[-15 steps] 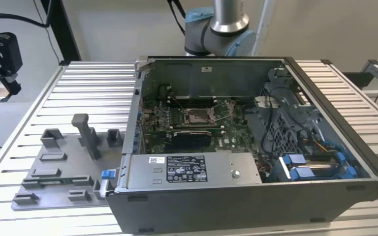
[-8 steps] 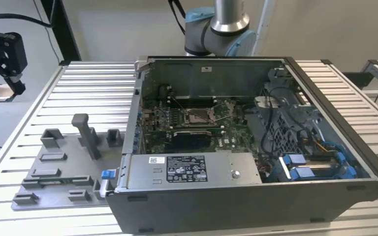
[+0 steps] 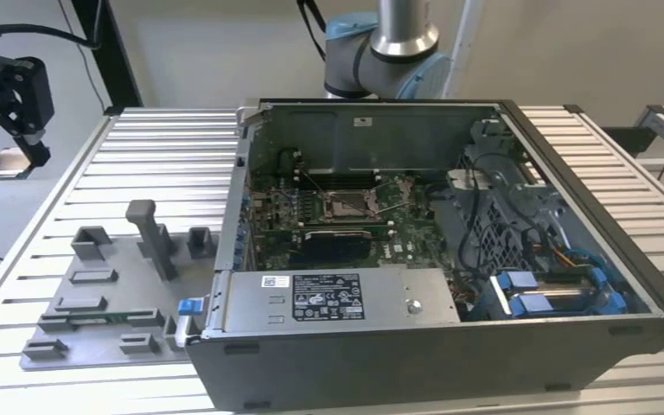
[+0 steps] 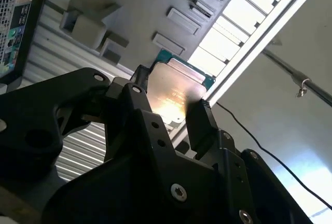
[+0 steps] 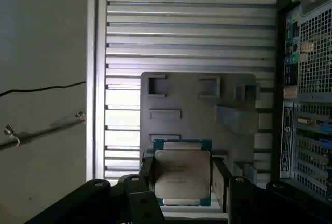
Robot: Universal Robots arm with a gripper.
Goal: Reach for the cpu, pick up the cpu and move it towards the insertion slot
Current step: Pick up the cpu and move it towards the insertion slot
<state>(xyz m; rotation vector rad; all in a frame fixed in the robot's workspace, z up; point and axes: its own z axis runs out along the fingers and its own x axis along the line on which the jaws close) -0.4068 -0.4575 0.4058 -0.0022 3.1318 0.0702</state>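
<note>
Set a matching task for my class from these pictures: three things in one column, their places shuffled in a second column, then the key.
Things
1. the cpu
2. the insertion slot
3. the grey fixture plate

Places
A. flat on the ribbed table, beside the computer case
B. clamped between the jaws of the gripper
C. on the green board inside the open computer case

Pairs: 1-B, 2-C, 3-A
</note>
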